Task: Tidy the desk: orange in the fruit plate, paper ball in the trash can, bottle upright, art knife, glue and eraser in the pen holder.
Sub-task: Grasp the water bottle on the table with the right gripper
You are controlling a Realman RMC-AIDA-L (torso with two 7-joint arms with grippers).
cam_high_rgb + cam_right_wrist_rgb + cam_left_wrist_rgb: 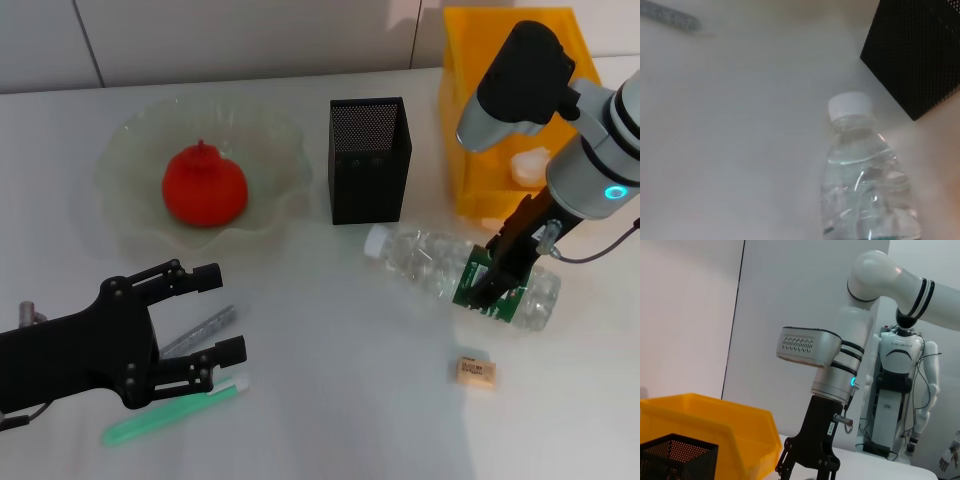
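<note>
white desk (330,400): right claw (497,283) hides lying bottle's (430,262) label

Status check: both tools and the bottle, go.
Right tool down on lying bottle, at its label. Left tool open over art knife and green glue. Eraser untouched.

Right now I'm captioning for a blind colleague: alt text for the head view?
The right gripper straddles a bottle lying on the white desk. The left gripper hovers open over a gray art knife and green glue.
</note>
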